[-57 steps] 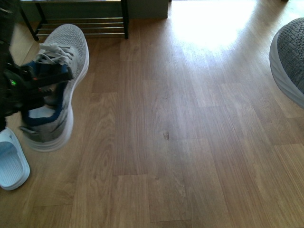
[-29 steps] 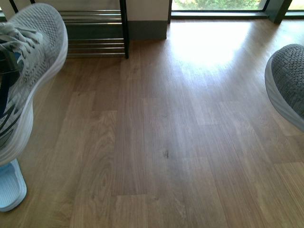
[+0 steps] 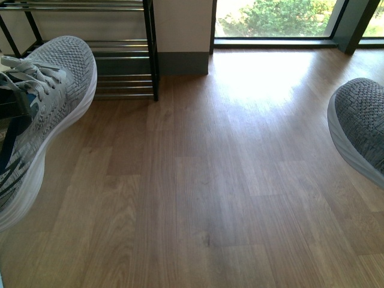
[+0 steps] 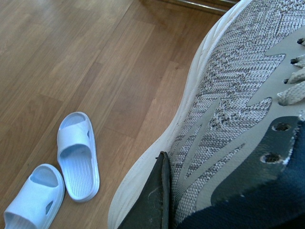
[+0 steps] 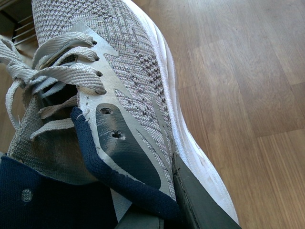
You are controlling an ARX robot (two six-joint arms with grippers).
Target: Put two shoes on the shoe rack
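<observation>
While the shoe rack (image 3: 150,54) stands ahead, our left gripper (image 4: 183,202) pinches the left sneaker (image 3: 48,108), our right gripper (image 5: 147,200) the right sneaker (image 3: 360,120).

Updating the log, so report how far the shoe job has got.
Done: no shoe shows on the visible shelves of the rack. In hand: both grey shoes are held up, the left sneaker pinched by the left arm's finger, the right sneaker by the right arm's finger. Left: carry both to the rack and set them down. The pale slides lie on the floor.
</observation>
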